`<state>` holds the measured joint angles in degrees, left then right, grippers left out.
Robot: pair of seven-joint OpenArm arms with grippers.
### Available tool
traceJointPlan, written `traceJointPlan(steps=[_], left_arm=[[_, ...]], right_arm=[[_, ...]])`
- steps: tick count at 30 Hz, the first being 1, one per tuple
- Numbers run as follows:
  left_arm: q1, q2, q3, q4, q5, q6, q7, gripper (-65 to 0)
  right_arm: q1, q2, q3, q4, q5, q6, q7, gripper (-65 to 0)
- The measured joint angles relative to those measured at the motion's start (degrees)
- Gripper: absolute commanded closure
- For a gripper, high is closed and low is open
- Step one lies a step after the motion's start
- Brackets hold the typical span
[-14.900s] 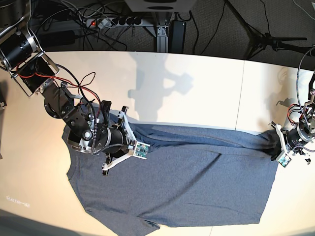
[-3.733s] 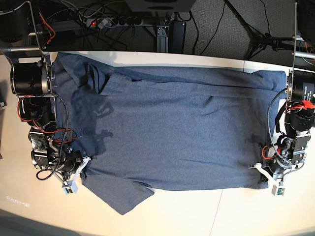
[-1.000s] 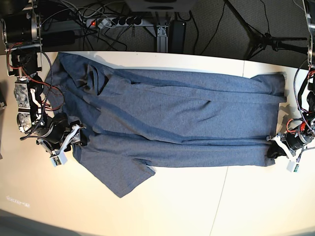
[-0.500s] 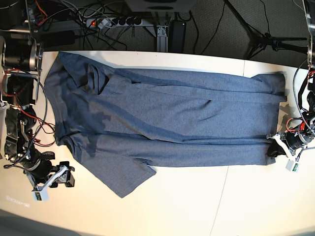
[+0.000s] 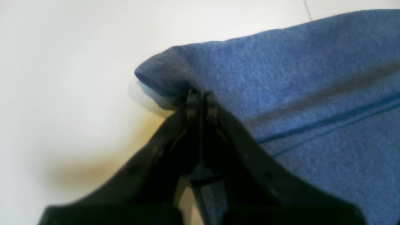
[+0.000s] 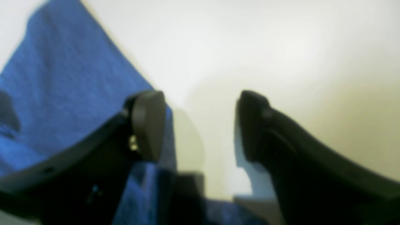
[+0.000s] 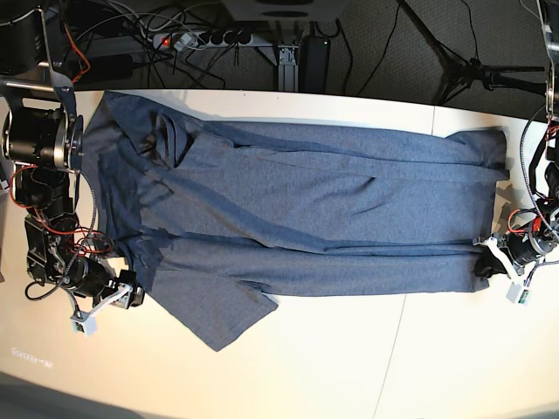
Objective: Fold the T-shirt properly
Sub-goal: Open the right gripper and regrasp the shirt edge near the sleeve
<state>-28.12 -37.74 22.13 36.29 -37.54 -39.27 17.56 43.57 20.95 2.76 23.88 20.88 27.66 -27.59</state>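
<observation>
You have one lengthwise fold in the T-shirt (image 7: 314, 218); left gripper (image 5: 200, 100) jaws pinch its corner, right gripper (image 6: 200, 125) jaws gape empty; sleeve and crosswise folds remain.

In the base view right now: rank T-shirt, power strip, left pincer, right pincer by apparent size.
1. T-shirt, by far the largest.
2. Power strip.
3. Right pincer and left pincer: they look alike, and cloth hides part of the left one, so no ranking.
</observation>
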Motion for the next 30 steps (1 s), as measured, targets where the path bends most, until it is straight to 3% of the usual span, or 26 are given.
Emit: traceJointPlan(steps=[7,11,17,30], left_arm=[[0.02,-0.02,0.00,0.02,-0.07,0.00,0.00,0.0],[0.00,-0.02,0.00,0.02,-0.02,0.00,0.00,0.0],[0.00,-0.02,0.00,0.04,-0.02,0.00,0.00,0.0],[0.00,-0.02,0.00,0.04,-0.04,0.00,0.00,0.0]], right_arm=[[0.42,-0.22,0.02,-0.66,-0.55,0.02,-0.87,-36.4],[0.59,-3.02,0.13,-0.63,-1.29,0.02,-0.07,-36.4],[1.09,-8.17,0.11,-0.63,-6.62,0.02,1.77,-36.4],[1.57,-10.64,-0.90,-0.50,-15.39,0.26,3.17,-36.4]])
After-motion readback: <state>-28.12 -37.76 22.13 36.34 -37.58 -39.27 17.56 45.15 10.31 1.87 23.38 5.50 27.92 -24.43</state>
